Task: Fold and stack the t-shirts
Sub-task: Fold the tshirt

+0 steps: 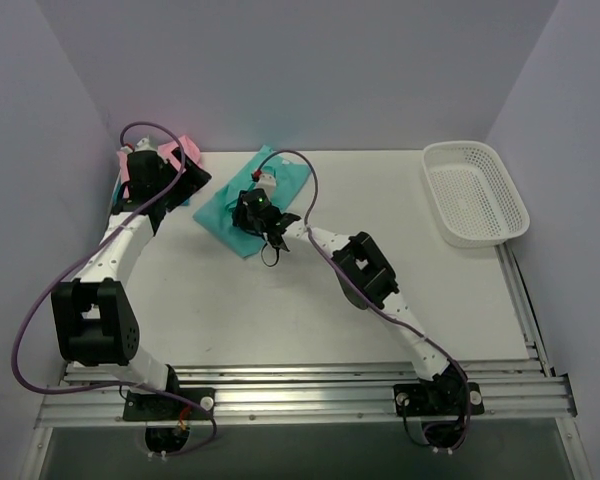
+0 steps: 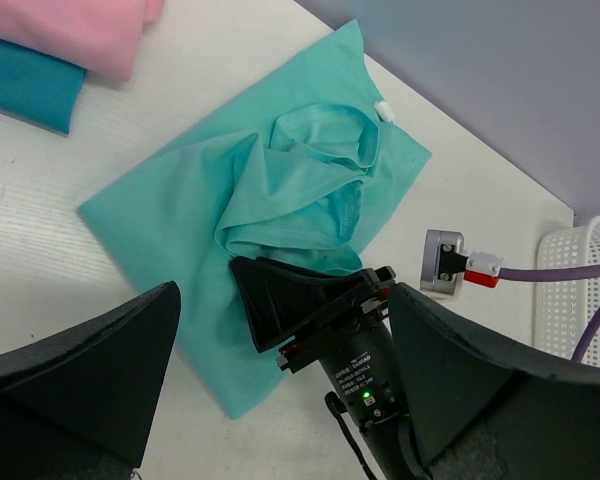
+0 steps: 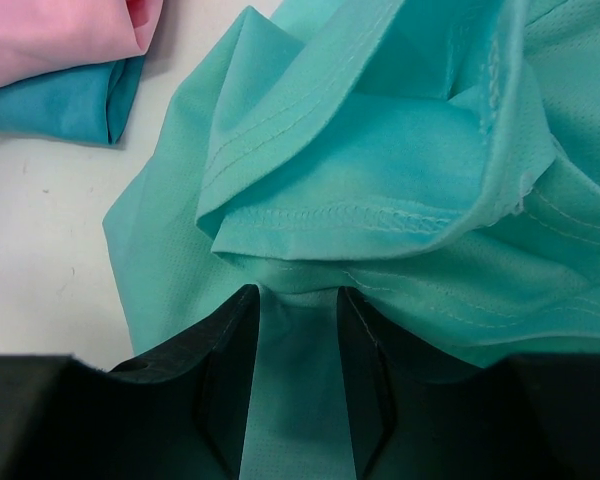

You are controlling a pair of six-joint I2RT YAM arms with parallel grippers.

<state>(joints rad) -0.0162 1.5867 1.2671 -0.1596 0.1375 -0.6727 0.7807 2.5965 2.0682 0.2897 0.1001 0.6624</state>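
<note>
The teal-green t-shirt (image 1: pixel 223 213) lies crumpled and partly folded at the back of the table. My right gripper (image 1: pixel 264 226) is down on its near edge. In the right wrist view the fingers (image 3: pixel 220 350) of my right gripper (image 3: pixel 298 300) are partly open on the teal-green t-shirt (image 3: pixel 380 130), under a hemmed fold. The pink t-shirt (image 2: pixel 70 30) lies folded on the darker teal-blue t-shirt (image 2: pixel 25 85) at the far left. My left gripper (image 1: pixel 185 178) hangs over that pile, open and holding nothing, and hides most of it from above.
A white mesh basket (image 1: pixel 475 190) stands at the back right, apart from the shirts. The right arm's purple cable (image 1: pixel 310 190) arches over the teal-green shirt. Grey walls close in the table on the left, back and right.
</note>
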